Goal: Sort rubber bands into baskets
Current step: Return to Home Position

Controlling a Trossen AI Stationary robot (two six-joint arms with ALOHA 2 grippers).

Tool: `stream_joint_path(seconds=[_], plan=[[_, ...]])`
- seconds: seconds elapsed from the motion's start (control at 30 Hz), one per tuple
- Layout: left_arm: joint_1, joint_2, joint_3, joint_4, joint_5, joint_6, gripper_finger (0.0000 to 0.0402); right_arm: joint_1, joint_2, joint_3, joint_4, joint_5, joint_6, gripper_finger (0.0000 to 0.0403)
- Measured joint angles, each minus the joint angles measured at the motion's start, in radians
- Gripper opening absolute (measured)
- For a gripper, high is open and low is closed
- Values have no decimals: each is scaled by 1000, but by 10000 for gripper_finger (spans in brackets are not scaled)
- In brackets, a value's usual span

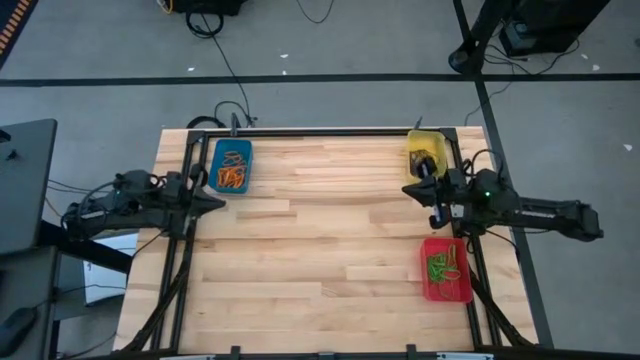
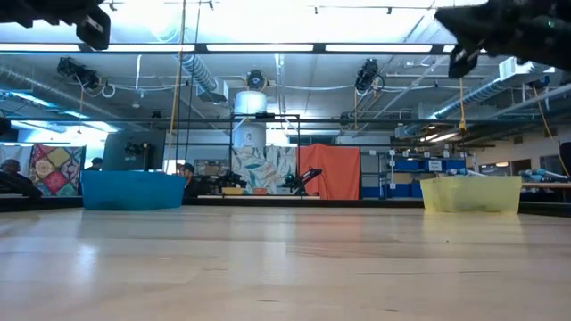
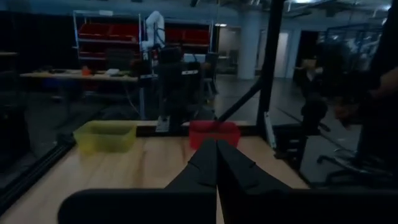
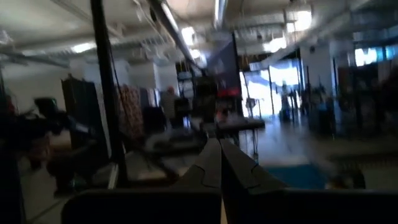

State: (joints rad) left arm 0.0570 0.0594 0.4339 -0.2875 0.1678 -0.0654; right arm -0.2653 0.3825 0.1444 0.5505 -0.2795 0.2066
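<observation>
Wooden table (image 1: 320, 250), no loose bands visible. Left gripper (image 1: 218, 201) and right gripper (image 1: 408, 188) hover at opposite edges, fingers pressed together, empty. Orange rubber bands (image 1: 234, 175) fill the blue basket (image 1: 215, 170), green the red basket (image 1: 424, 285), dark ones the yellow basket (image 1: 425, 134). Sorting looks finished; only parking the arms remains.
</observation>
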Motion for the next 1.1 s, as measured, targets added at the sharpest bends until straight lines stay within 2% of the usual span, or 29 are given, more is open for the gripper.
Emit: stream_joint_path(seconds=[0.13, 0.33, 0.5, 0.7, 0.87, 1.1], plan=[[0, 0, 0, -41, -50, 56, 0, 18, -77, 0, -204, 54, -9, 2], [0, 9, -41, -12, -19, 3, 0, 21, -127, 0, -328, 61, -39, 2], [0, 10, -100, 10, -26, 26, 1, 19, -168, 0, -520, 53, -56, 3], [0, 10, -164, 89, -50, 15, 4, 18, -256, 1, -548, 52, -61, 5], [0, 10, -192, 89, -105, 35, 4, -3, -371, 1, -708, 53, -71, 5], [3, 11, -337, 302, -118, -35, 5, -26, -376, 0, -731, 50, -96, 6]])
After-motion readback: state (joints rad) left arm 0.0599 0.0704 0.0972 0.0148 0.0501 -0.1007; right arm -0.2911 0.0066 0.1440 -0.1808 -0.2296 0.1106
